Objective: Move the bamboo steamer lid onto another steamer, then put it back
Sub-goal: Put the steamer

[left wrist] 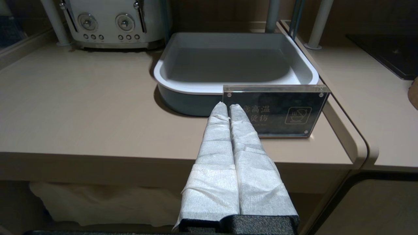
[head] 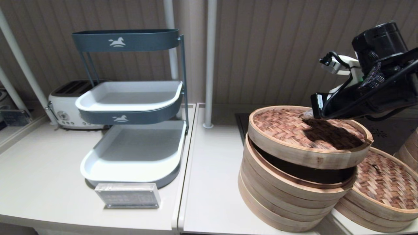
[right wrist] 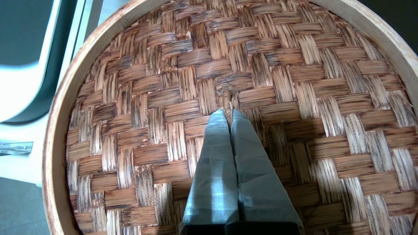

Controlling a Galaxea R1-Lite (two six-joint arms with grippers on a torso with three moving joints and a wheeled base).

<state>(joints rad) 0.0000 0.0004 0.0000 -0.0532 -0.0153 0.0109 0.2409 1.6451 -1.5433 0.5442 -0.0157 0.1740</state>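
Fingers (right wrist: 214, 143) of right gripper (right wrist: 228, 112) pinched on loop handle (right wrist: 226, 98); bamboo steamer lid (head: 307, 130) hangs tilted above tall stack (head: 287, 199). Another steamer (head: 385, 192) (lower, right) not yet reached: transfer and return both remain. Left gripper (left wrist: 228, 106) closed, empty, parked.

Woven lid (head: 307, 137) tilted above stack

Black right arm (head: 369, 94) trailing cables; both pincers' fingers (left wrist: 225, 140) wrapped in pale tape.
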